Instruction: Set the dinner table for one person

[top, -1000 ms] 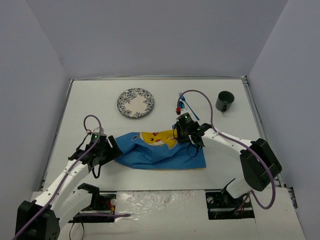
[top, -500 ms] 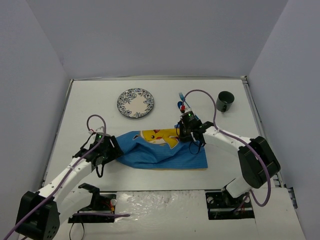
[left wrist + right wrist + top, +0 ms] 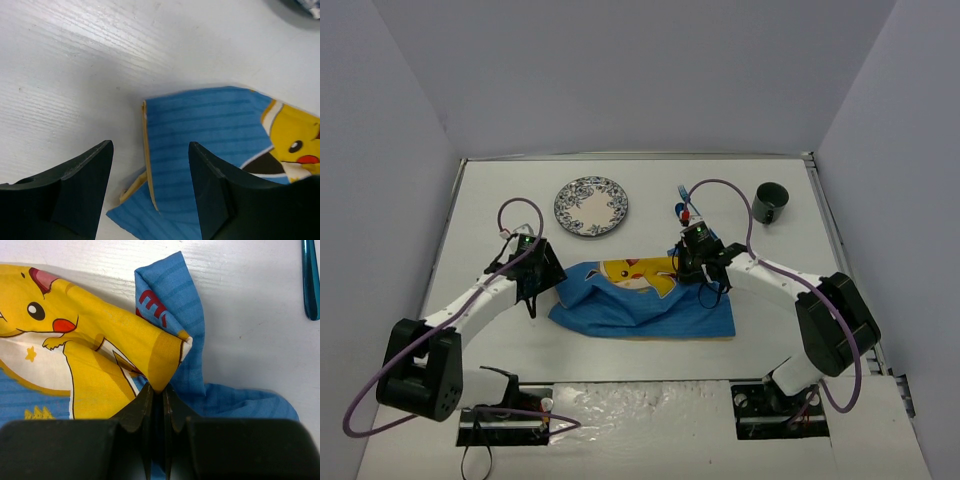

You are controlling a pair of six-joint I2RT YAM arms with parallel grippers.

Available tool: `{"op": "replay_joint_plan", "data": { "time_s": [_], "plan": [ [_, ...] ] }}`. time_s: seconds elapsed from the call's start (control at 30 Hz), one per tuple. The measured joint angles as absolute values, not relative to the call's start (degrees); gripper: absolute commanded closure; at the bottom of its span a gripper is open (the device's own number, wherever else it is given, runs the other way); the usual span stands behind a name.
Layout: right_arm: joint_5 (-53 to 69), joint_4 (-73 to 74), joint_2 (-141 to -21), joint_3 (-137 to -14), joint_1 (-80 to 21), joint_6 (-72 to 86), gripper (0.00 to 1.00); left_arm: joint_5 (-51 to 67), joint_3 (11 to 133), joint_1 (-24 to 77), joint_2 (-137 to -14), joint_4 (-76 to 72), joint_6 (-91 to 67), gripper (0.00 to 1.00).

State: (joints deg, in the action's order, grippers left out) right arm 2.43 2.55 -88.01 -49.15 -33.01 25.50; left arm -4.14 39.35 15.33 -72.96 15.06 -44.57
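The blue placemat [image 3: 640, 305] with a yellow cartoon figure lies rumpled on the white dinner table [image 3: 500, 200], near its front middle. My right gripper [image 3: 695, 256] is at the mat's far right corner. In the right wrist view it [image 3: 159, 389] is shut on a raised yellow fold of the placemat [image 3: 75, 355]. My left gripper [image 3: 536, 272] is at the mat's left end. It [image 3: 150, 147] stands open, its jaws on either side of the mat's folded-over left edge [image 3: 210, 120], where the yellow backing shows.
A blue-patterned plate [image 3: 591, 205] sits at the far left of centre. A dark mug [image 3: 770, 202] stands at the far right. Blue cutlery [image 3: 692, 214] lies just beyond the right gripper; one teal handle [image 3: 310, 280] shows in the right wrist view.
My left gripper has moved away from the near edge, up to the mat's left edge. My right gripper has kept hold of its corner and barely moved.
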Motion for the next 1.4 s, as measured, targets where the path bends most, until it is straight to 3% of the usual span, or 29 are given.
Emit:
{"op": "replay_joint_plan", "data": {
  "time_s": [0.4,0.63,0.87,1.0,1.07,1.2,1.3,1.33,1.4],
  "plan": [
    [2.5,1.4,-88.0,-49.1,-33.0,25.2,1.0,-4.2,40.6,15.1,-81.2,11.6,-40.9,0.48],
    [2.5,0.4,-88.0,-48.3,-33.0,25.3,1.0,-3.3,41.4,15.0,-83.8,9.0,-39.5,0.56],
    [2.4,0.1,-88.0,-48.0,-33.0,25.3,0.99,-2.5,43.3,15.0,-87.0,7.1,-38.6,0.97],
    [2.3,0.0,-88.0,-47.3,-33.0,25.5,0.96,-1.8,43.5,15.0,-87.3,7.0,-38.0,1.0],
    [2.1,-0.1,-87.8,-46.9,-33.0,25.6,0.89,-1.6,43.7,15.0,-87.1,7.7,-37.7,1.0],
    [0.8,0.0,-85.7,-45.9,-33.0,25.6,0.58,-2.0,45.9,15.0,-83.5,12.2,-35.6,1.0],
    [0.0,0.2,-82.6,-45.7,-33.0,24.9,0.29,-3.4,49.2,15.0,-78.2,15.8,-32.7,1.0],
    [-0.2,0.3,-81.4,-45.8,-33.0,24.6,0.23,-3.9,50.6,15.0,-76.1,16.9,-31.6,1.0],
    [-0.2,0.6,-78.7,-46.0,-33.0,23.0,0.2,-4.6,53.7,15.0,-72.4,18.9,-29.4,1.0]
  ]
}}
